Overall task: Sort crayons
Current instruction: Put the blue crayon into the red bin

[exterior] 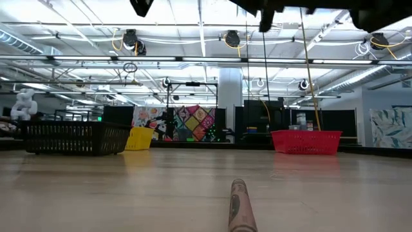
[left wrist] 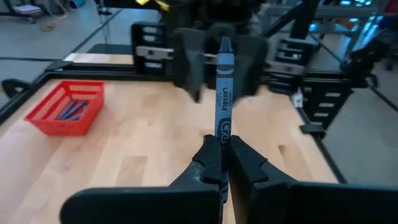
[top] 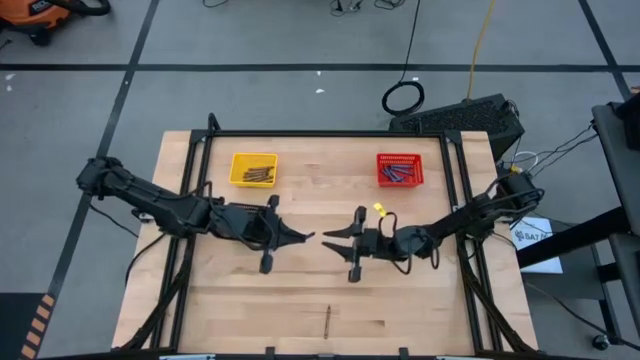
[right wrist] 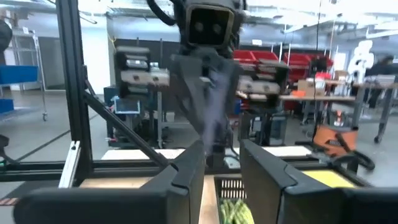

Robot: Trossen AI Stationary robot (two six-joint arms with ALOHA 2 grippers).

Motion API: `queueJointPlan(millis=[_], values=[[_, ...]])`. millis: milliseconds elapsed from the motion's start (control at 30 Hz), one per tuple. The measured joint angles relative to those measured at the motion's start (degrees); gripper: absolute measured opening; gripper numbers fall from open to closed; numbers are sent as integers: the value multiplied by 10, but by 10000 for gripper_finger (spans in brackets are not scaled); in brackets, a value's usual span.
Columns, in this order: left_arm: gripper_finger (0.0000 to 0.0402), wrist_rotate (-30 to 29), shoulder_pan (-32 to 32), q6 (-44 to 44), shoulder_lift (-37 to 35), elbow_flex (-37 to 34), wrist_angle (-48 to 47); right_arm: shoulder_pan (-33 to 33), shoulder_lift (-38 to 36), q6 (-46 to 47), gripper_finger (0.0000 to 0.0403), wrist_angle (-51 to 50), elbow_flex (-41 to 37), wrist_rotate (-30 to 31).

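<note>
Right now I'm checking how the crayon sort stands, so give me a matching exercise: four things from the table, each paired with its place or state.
Things:
1. yellow basket
2. red basket
3. blue-grey crayon
4. lone brown crayon

Places or states:
A. lying on bare wood near the table's front edge
B. holds blue-grey crayons
C. clamped in the left gripper
D. holds brown crayons

Pairs: 1-D, 2-B, 3-C, 4-A

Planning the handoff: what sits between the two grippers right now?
Only the blue-grey crayon held by the left gripper, pointing at the open right gripper. In the high view the table under that gap is bare.
</note>
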Motion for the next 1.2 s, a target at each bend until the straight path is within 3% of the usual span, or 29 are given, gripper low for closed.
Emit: queueJointPlan(millis=[300,567,700,1200], values=[[0,5,0,17,2,0,3,-4,27,-15,89,-9,50,-1],[0,9,1,19,7,0,7,-13,27,-14,89,-8,60,-3],[0,10,10,19,11,0,3,-14,27,-12,89,-8,60,-33],[0,25,26,33,10,0,29,-43,27,31,89,-8,61,-25]])
